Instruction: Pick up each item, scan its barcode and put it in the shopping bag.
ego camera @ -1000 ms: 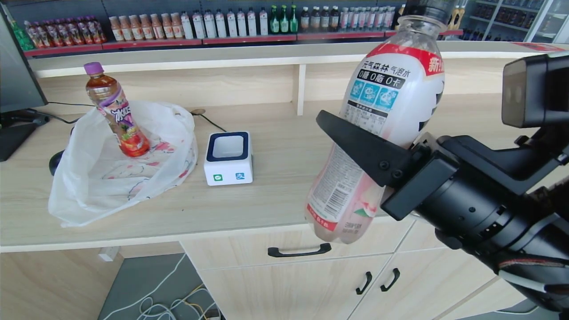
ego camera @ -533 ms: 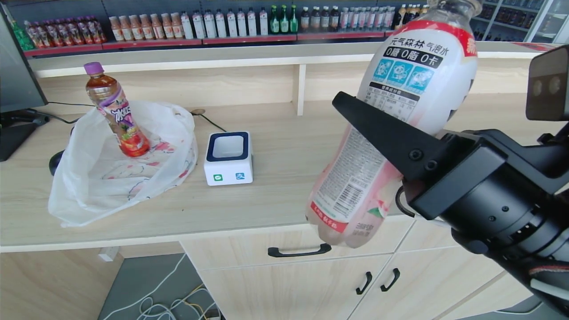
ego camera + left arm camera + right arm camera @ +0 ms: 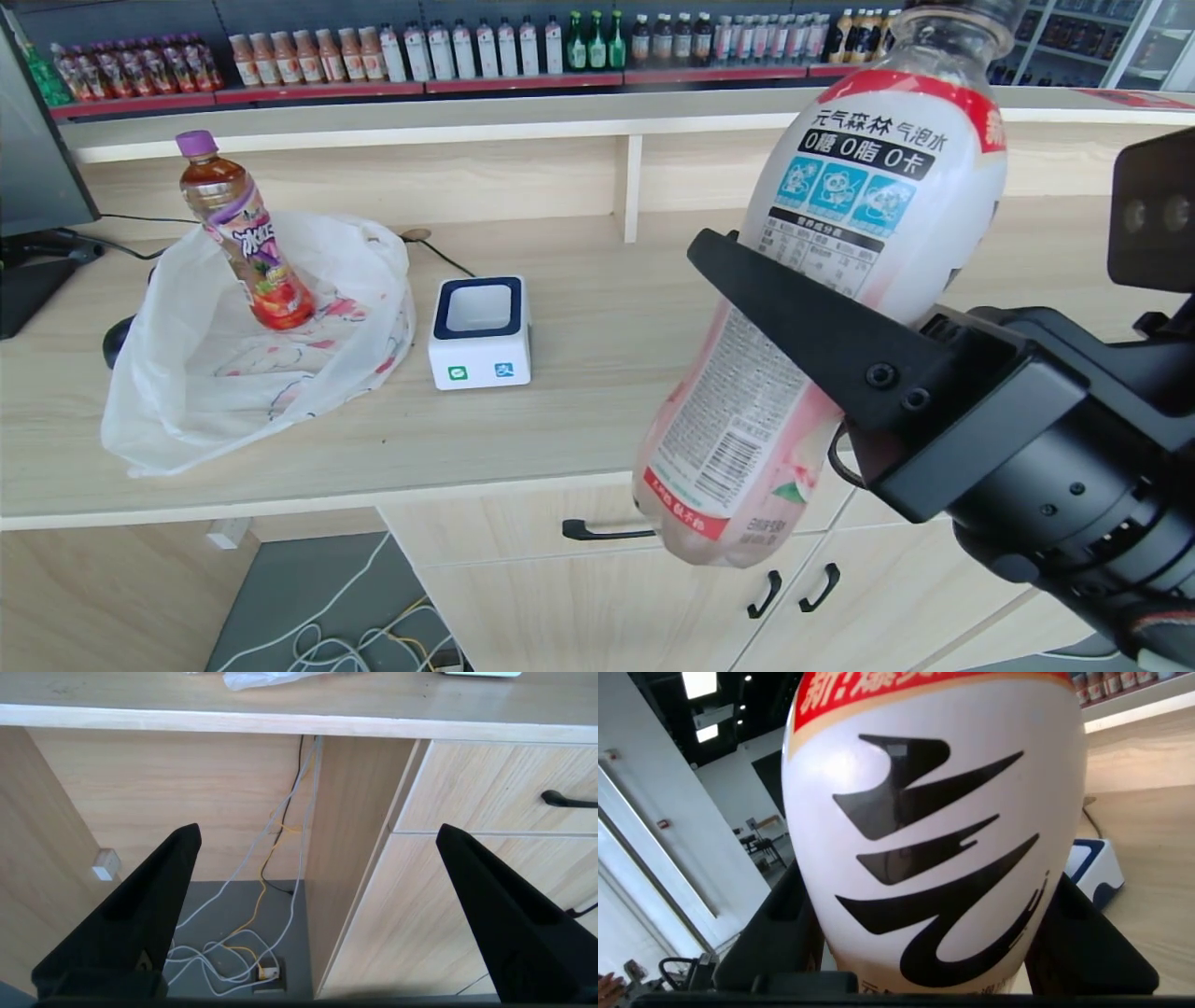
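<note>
My right gripper is shut on a large white and pink drink bottle, held high and tilted in front of the counter's right half, barcode side toward the head camera. The same bottle shows close up in the right wrist view. A white scanner box sits on the counter's middle. To its left lies a white plastic shopping bag with a purple-capped tea bottle standing tilted in it. My left gripper hangs open below the counter edge, facing the cabinet front and floor cables.
The wooden counter has drawers and handles below. A dark monitor stands at the far left. Shelves of bottles line the back wall. Cables lie on the floor under the counter.
The right gripper with the bottle has come closer to the head camera and slightly right; the bottle looks larger and hangs lower. The bag, tea bottle and scanner have not moved.
</note>
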You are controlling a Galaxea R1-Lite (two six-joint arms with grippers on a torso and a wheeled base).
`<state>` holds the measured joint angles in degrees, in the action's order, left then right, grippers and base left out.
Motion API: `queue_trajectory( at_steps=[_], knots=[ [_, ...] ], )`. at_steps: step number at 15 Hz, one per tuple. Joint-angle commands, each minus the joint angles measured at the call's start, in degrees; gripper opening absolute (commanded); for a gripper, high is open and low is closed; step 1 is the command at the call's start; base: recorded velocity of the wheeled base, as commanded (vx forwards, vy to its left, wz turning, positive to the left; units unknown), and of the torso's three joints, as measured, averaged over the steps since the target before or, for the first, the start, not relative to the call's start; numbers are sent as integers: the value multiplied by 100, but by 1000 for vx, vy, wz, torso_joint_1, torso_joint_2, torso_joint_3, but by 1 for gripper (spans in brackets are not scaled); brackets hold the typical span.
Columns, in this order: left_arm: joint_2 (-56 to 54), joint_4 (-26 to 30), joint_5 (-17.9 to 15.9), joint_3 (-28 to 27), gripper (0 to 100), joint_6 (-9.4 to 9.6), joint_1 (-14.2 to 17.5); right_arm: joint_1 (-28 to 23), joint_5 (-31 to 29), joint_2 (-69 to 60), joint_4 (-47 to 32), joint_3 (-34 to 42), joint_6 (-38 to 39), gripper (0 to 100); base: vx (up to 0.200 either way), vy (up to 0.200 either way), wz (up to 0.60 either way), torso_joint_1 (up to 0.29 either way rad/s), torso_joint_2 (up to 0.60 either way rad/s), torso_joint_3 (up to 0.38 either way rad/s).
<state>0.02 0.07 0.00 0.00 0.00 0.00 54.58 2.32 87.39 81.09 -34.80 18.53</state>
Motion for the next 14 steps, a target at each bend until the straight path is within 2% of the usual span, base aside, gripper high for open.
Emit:
queue_trajectory(
  at_steps=[1,10,14],
  knots=[
    [-2,1,0,0,100,0,0,9,6,-3,3,-9,2,0,0,0,0,0,0,0],
    [-2,-7,0,0,100,0,0,9,6,-29,3,18,-42,0,0,0,0,0,0,0],
    [6,-7,0,0,100,0,0,-105,-3,-3,-111,193,-394,0,0,0,0,0,0,0]
  ],
)
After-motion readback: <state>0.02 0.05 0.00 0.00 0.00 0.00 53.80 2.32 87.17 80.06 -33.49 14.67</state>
